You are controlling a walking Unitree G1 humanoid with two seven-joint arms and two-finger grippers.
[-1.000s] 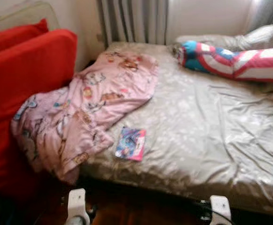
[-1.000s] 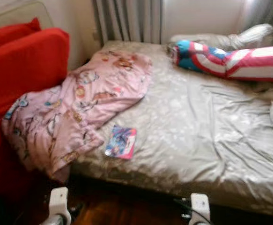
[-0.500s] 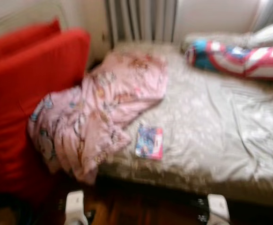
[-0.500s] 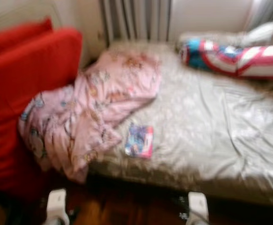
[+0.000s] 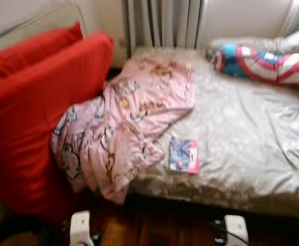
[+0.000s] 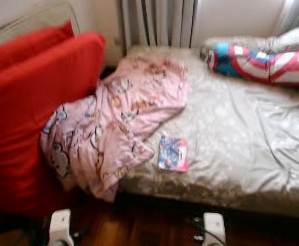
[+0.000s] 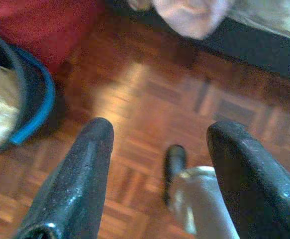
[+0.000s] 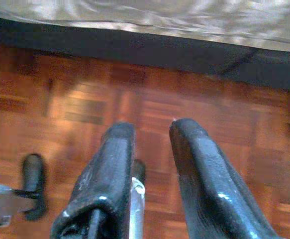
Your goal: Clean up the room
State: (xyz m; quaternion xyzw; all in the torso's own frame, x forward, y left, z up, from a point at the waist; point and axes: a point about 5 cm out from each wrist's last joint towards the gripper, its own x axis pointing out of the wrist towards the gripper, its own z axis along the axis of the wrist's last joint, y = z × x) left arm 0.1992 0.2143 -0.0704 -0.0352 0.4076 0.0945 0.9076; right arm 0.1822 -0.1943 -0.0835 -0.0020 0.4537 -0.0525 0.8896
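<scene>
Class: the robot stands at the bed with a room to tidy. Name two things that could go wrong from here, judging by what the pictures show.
1. The pink blanket hangs off the bed edge toward the wooden floor; it may slide off or tangle the robot's feet.
2. The small book lies flat on the soft sheet, so a tool may pinch fabric instead. The left tool hangs open, low over the floor.

Both head views are soft with blur, so the cartoon print on the pink blanket (image 5: 126,123) and the cover of the small book (image 5: 183,155) cannot be read. The striped bolster (image 5: 264,64) runs off the frame's right edge, and the red cushions (image 5: 34,113) are cut at the left. In the left wrist view a blue-rimmed basket (image 7: 33,107) is cut by the edge, its pale contents unclear.
</scene>
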